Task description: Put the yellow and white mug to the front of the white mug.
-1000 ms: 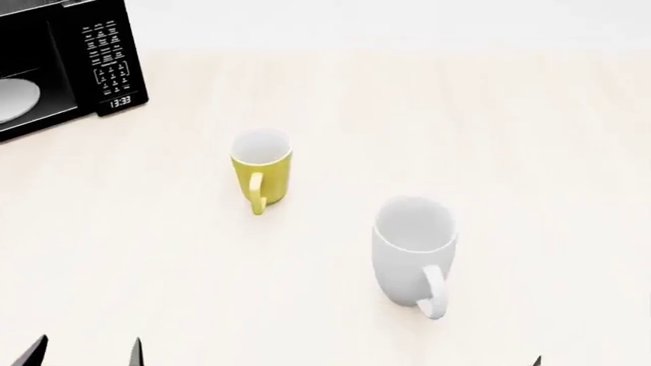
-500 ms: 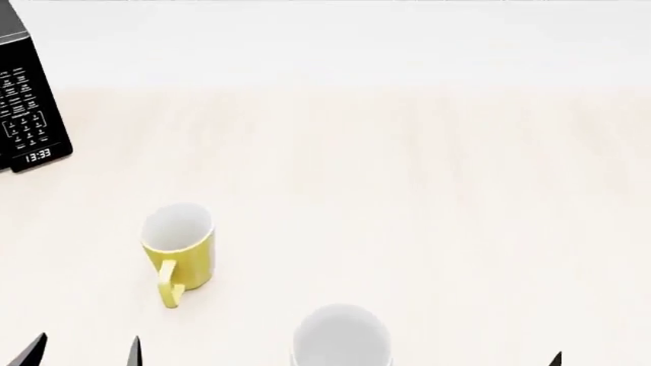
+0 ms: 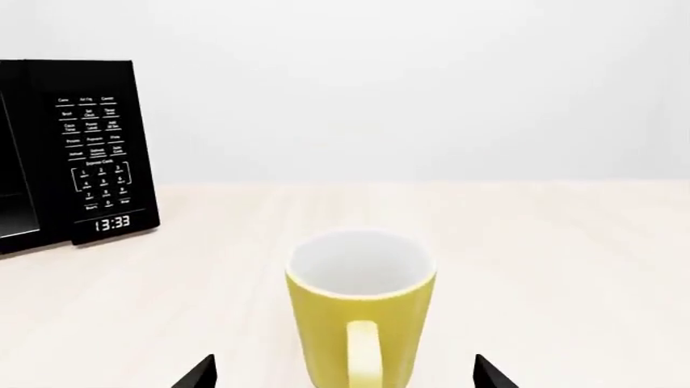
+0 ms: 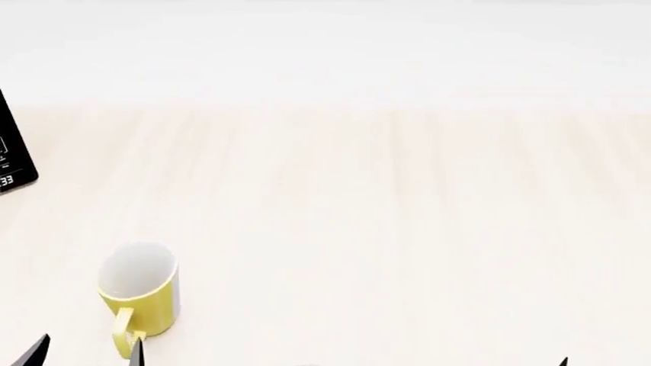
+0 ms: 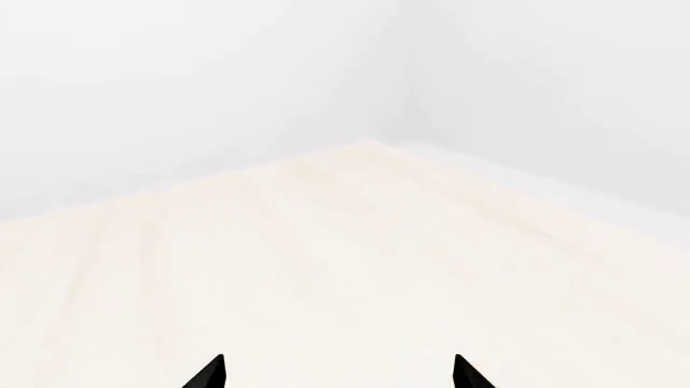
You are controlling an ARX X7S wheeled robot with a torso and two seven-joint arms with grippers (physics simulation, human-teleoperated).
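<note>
The yellow and white mug (image 4: 140,297) stands upright on the pale wooden table at the lower left of the head view, handle toward me. In the left wrist view it (image 3: 360,307) stands just ahead of my left gripper (image 3: 342,378), whose two black fingertips (image 3: 199,373) are spread wide either side of the handle, not touching. The left gripper (image 4: 87,352) shows only as two tips at the bottom edge of the head view. My right gripper (image 5: 338,376) is open and empty over bare table; one tip (image 4: 562,361) shows in the head view. The white mug is out of view.
A black microwave (image 3: 76,153) with a keypad and clock stands at the far left of the table, its corner (image 4: 12,164) showing in the head view. A white wall runs behind the table. The table's far corner (image 5: 367,144) shows in the right wrist view.
The head view has shifted: the yellow and white mug slid down and left in the picture, the white mug dropped out of the bottom edge, and the microwave moved almost out at the left.
</note>
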